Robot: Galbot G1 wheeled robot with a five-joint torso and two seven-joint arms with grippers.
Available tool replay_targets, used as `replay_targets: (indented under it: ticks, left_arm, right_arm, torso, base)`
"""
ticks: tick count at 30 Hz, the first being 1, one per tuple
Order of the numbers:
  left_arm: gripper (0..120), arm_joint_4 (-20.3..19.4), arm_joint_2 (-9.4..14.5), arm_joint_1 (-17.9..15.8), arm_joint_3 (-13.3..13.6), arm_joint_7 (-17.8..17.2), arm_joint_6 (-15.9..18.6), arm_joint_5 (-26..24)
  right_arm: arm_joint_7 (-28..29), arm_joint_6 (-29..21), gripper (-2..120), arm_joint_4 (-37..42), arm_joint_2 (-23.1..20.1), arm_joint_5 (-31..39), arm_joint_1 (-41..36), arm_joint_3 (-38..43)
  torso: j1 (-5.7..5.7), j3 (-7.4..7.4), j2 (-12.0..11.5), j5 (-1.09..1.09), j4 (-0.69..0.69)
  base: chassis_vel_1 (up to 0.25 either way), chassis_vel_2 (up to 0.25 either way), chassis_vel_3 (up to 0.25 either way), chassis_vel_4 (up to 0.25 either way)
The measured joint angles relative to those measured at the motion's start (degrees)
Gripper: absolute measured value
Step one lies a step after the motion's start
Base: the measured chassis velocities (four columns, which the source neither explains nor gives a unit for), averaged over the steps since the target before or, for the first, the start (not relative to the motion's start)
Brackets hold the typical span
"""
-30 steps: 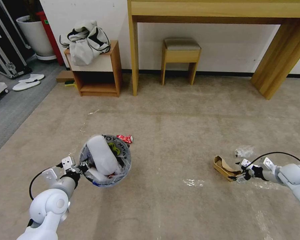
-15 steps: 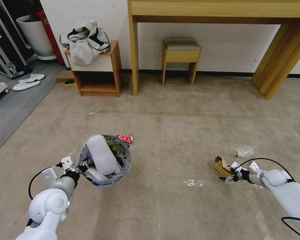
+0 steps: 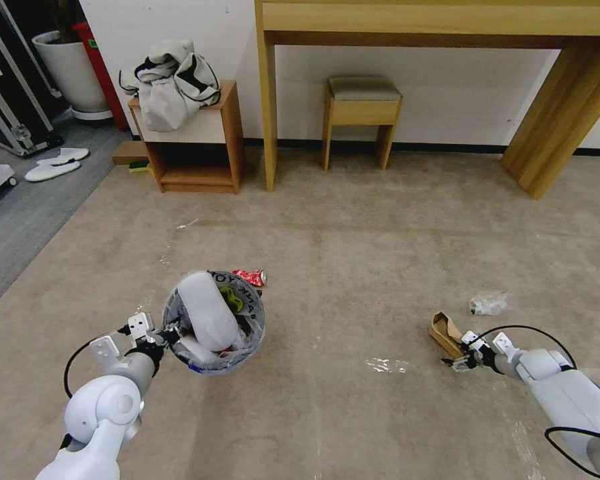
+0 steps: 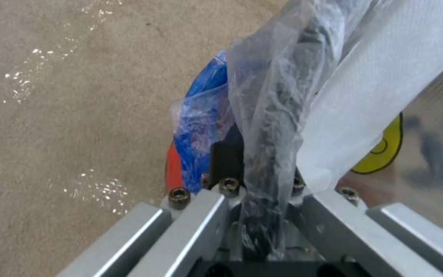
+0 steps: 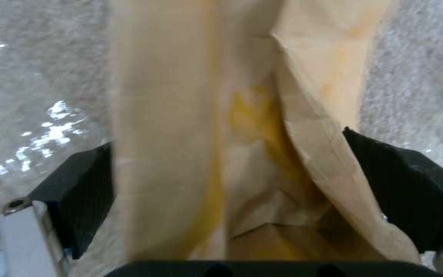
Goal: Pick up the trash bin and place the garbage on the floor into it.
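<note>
Beige carpet floor (image 3: 380, 233), taped in shiny lines, is your working surface. Entries run from the biggest item down.

Trash bin (image 3: 215, 323): off to your left front, held at its near rim by the left gripper (image 3: 161, 339). In the left wrist view the jaws are pinched together on the rim and the clear liner bag (image 4: 267, 127), a crumpled piece of blue plastic (image 4: 201, 115) just beyond. Already inside: a white flat slipper (image 3: 203, 310) standing on end.

Cardboard scrap (image 3: 445, 332): on the carpet at your right front. The right gripper (image 3: 461, 360) is at its near end; in the right wrist view the brown card (image 5: 221, 134) lies between the two black pads (image 5: 78, 184), which bracket it on either side (jaws apart, not yet pressing the card, as far as you can judge).

Smaller litter on the carpet: a clear plastic wad (image 3: 488, 303) just past the cardboard, and a crushed red drink can (image 3: 250, 277) touching the bin's far side.

Step in hand, by my reading: grasping the cardboard. Your next move calls for closing squarely on the card, which looks thin and likely to buckle, then lifting and carrying it across to the bin.
</note>
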Motion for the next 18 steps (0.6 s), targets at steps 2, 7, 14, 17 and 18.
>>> replay_targets:
  ticks: [2, 7, 14, 17, 18]
  left_arm:
    - [0, 0.08, 0.05, -0.06, 0.00, 0.04, -0.04, 0.01]
    - [0, 0.09, 0.19, -0.04, -0.02, 0.11, -0.11, 0.01]
    - [0, -0.15, -0.10, 0.23, -0.01, 0.11, -0.13, 0.13]
    - [0, -0.30, -0.26, 0.22, 0.00, 0.11, -0.15, 0.22]
    - [0, -0.30, -0.26, 0.22, 0.00, 0.11, -0.15, 0.22]
  right_arm:
    - [0.73, 0.02, 97, -0.09, 0.16, -0.05, 0.03, 0.02]
    - [2.26, -0.09, 79, 0.23, 0.61, 0.07, 0.16, 0.13]
    - [3.84, -0.01, 59, 1.64, 0.71, 0.87, -0.54, 0.40]
    - [4.13, -0.01, 42, 3.40, -0.05, 1.50, -1.54, 0.75]
    - [4.13, -0.01, 42, 3.40, -0.05, 1.50, -1.54, 0.75]
  torso:
    - [0.00, 0.00, 0.00, -0.01, -0.01]
    - [0.00, 0.00, 0.00, -0.01, -0.02]
    - [0.00, 0.01, -0.01, 0.05, 0.03]
    - [0.00, 0.01, -0.02, 0.03, -0.01]
    - [0.00, 0.01, -0.02, 0.03, -0.01]
  base:
    - [0.000, 0.000, 0.000, 0.000]
    - [0.000, 0.000, 0.000, 0.000]
    - [0.000, 0.000, 0.000, 0.000]
    - [0.000, 0.000, 0.000, 0.000]
    - [0.000, 0.000, 0.000, 0.000]
